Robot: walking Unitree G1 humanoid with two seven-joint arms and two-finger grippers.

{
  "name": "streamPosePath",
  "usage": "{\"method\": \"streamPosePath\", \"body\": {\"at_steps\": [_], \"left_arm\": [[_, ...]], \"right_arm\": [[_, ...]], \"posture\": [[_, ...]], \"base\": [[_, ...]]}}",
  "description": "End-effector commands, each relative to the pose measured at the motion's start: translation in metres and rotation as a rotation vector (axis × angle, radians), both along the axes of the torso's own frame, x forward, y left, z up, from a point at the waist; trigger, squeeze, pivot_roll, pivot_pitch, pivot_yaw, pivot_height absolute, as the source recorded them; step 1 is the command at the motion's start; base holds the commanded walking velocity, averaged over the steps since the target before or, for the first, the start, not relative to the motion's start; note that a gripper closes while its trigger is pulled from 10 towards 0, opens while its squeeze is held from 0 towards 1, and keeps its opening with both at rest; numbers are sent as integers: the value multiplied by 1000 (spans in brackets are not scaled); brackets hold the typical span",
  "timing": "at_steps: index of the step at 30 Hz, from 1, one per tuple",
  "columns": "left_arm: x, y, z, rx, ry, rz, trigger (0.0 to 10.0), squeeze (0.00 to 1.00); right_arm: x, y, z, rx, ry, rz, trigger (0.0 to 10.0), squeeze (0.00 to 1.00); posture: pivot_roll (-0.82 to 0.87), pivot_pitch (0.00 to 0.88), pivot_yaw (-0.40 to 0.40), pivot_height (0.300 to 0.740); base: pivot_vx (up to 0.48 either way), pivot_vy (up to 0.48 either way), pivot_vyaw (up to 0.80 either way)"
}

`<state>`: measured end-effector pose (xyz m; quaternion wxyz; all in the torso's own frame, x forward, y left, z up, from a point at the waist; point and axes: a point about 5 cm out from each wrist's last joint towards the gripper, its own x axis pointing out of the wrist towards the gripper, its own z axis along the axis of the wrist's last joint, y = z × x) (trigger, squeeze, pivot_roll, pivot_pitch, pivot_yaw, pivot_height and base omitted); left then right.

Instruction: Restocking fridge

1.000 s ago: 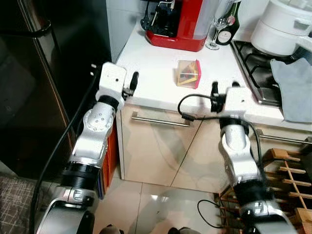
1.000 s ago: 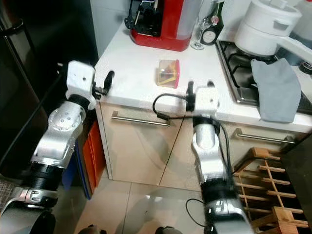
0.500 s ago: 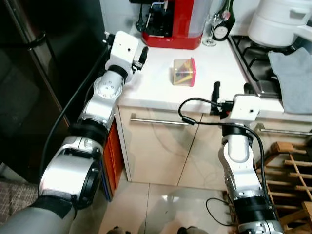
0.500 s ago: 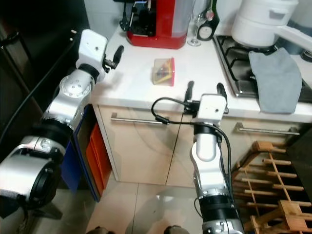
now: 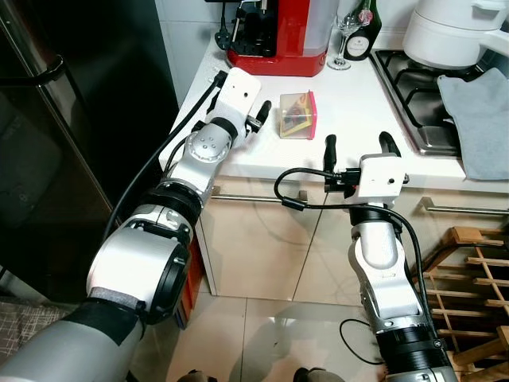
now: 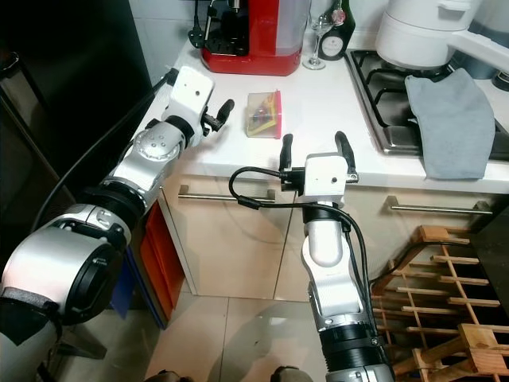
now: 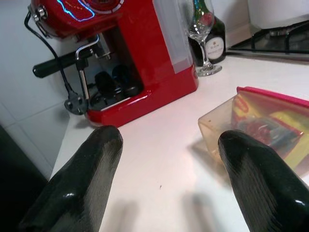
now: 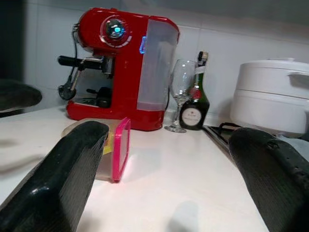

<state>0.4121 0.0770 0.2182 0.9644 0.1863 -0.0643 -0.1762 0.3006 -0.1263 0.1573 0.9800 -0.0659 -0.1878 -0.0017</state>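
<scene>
Two tools stood over the white table (image 5: pixel 358 95), each with its fingers spread wide and nothing between them. The left tool (image 5: pixel 261 118) hovered above the table just beside a clear box (image 5: pixel 298 116) with a pink lid, on the side nearer the fridge (image 5: pixel 71 135); whether a fingertip touched the box could not be told. In its wrist view the right black finger partly hid the box (image 7: pixel 263 130), which lay on its side with colourful contents showing through the wall. The right tool (image 5: pixel 355 145) was at the table's front edge, near the box but apart from it, fingers pointing up and inward. Behind the box, at the wall, stood a red coffee machine (image 5: pixel 278 36), a wine glass (image 5: pixel 347 36) and a dark bottle (image 5: pixel 367 32). Farther to the right lay a hob (image 5: pixel 413 95) with a white pot (image 5: pixel 453 36) and a grey cloth (image 5: pixel 481 111) draped over it. One dark fridge stood to the left, door shut. Below the table ran drawer handles (image 5: pixel 254 196), and a wooden rack (image 5: pixel 477 270) stood on the floor to the right.
</scene>
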Motion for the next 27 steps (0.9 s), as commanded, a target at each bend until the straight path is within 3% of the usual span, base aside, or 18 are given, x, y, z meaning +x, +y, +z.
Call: {"method": "streamPosePath", "body": {"at_steps": [1, 13, 17, 27], "left_arm": [[1, -4, 11, 15, -32, -11, 10000, 0], [0, -14, 6, 89, -13, -32, 10000, 0], [0, -17, 7, 105, -13, -35, 10000, 0], [2, -20, 12, 129, -13, -28, 10000, 0]], "right_arm": [[-2, 5, 4, -8, -5, 29, 10000, 0], [-10, 12, 0, 12, 23, 54, 10000, 0], [-21, 17, -2, 48, 48, 161, 10000, 0], [-32, 16, -11, 53, 105, 189, 10000, 0]], "posture": [[-107, 0, 44, 740], [-123, 0, 64, 740], [-137, 0, 67, 740], [-168, 0, 67, 740]], "base": [[0, 0, 0], [0, 0, 0], [0, 0, 0], [0, 0, 0]]}}
